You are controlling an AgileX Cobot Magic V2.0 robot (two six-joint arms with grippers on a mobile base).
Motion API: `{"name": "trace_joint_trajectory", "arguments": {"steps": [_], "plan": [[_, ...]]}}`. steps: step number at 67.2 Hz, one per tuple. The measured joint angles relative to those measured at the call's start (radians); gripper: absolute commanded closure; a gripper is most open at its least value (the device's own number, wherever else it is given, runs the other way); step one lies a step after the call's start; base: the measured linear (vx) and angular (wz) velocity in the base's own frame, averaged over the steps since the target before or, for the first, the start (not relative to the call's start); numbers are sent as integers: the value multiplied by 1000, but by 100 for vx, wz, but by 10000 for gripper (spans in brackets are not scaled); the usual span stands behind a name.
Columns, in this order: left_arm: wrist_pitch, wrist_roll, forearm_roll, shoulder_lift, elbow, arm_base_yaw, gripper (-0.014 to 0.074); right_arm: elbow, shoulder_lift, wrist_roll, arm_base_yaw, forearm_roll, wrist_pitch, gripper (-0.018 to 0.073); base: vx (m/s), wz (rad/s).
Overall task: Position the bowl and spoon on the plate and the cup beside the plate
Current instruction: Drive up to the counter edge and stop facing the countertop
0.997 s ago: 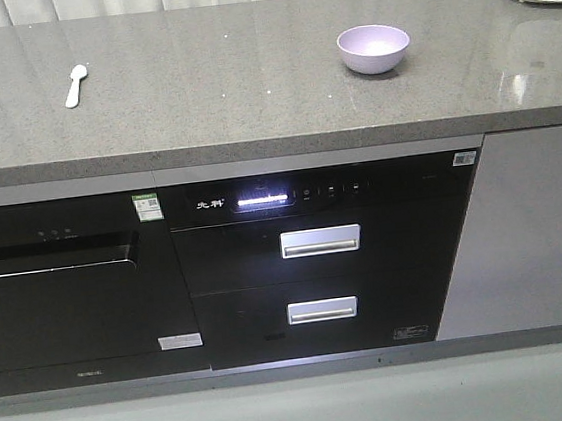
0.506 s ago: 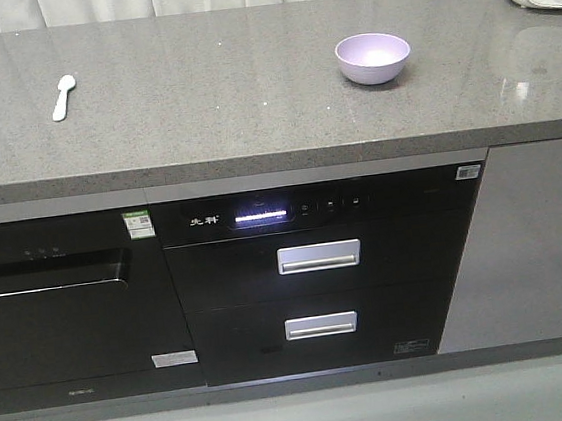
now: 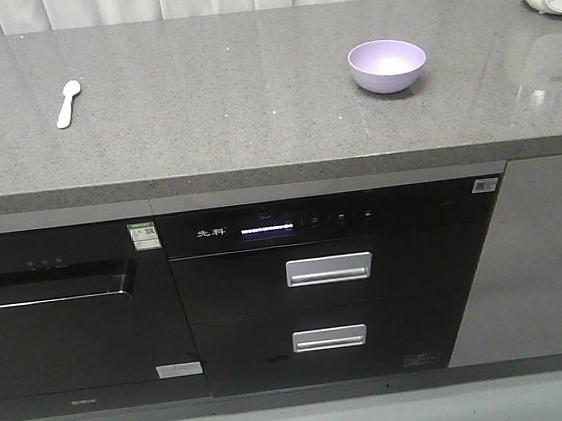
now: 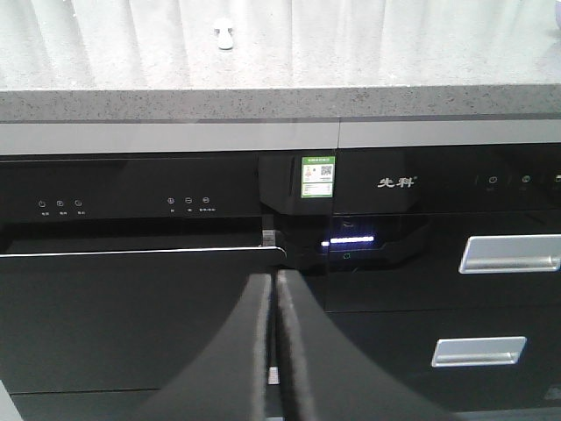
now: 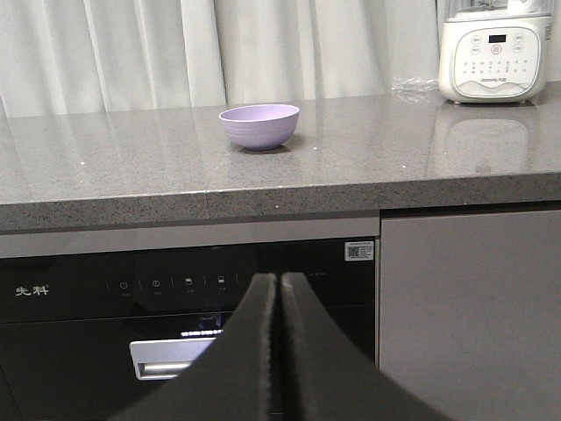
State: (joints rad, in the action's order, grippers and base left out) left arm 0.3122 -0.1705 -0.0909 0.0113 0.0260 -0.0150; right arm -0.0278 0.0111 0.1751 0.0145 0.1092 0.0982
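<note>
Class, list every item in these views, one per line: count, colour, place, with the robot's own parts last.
bowl: one, lavender, on the counter, right of centre.
spoon: one, pale, on the counter, far left.
counter: one, speckled grey, spanning the scene.
kitchen machine: one, white, counter's back right corner.
drawer handles: two, silver, one above the other, under the counter.
sticker: one, green, under the counter, left of centre.
curtain: one, white, behind the counter.
left claw: one, black, shut, low before the cabinets.
right claw: one, black, shut, low before the cabinets.
</note>
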Motion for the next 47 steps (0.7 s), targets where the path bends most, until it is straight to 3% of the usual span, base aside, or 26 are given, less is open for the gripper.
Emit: {"name": "trace_joint_trajectory", "arguments": {"steps": [47], "plan": [[0,0,0,0,0,0,603,0,0,0,0,0,0,562,6,1]]}}
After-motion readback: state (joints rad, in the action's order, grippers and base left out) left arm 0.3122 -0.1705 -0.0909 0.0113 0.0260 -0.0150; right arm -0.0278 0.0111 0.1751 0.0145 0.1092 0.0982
